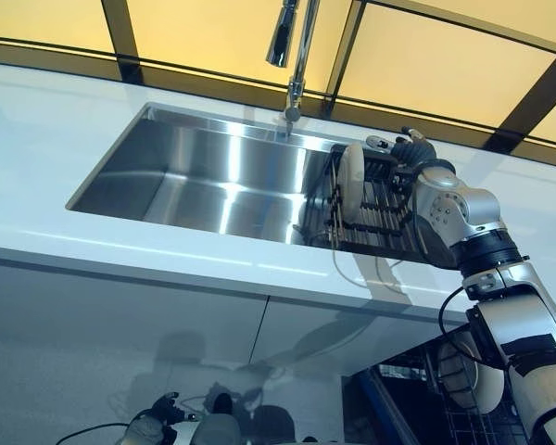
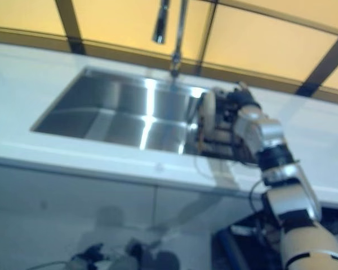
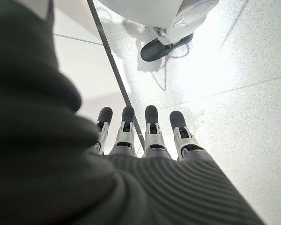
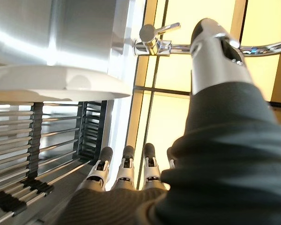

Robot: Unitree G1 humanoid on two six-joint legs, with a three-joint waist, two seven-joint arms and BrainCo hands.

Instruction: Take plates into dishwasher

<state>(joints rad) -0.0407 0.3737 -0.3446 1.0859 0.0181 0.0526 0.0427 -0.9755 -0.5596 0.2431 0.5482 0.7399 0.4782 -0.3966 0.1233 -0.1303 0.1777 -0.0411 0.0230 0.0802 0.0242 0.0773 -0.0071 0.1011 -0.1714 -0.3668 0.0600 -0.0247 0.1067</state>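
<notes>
A white plate [image 1: 352, 181] stands upright in a dark dish rack [image 1: 382, 221] at the right end of the steel sink [image 1: 195, 176]. It also shows in the right wrist view [image 4: 56, 82]. My right hand [image 1: 410, 150] hovers over the rack just behind and to the right of the plate, without touching it. Its fingers [image 4: 124, 168] are straight and hold nothing. My left hand [image 1: 157, 413] hangs low by the floor, with straight fingers [image 3: 152, 136] and nothing in it.
A tall faucet [image 1: 292, 56] stands behind the sink. A white counter [image 1: 56, 130] surrounds the sink, with cabinet fronts below. At lower right, an open dishwasher rack [image 1: 417, 371] holds another white plate [image 1: 482, 382].
</notes>
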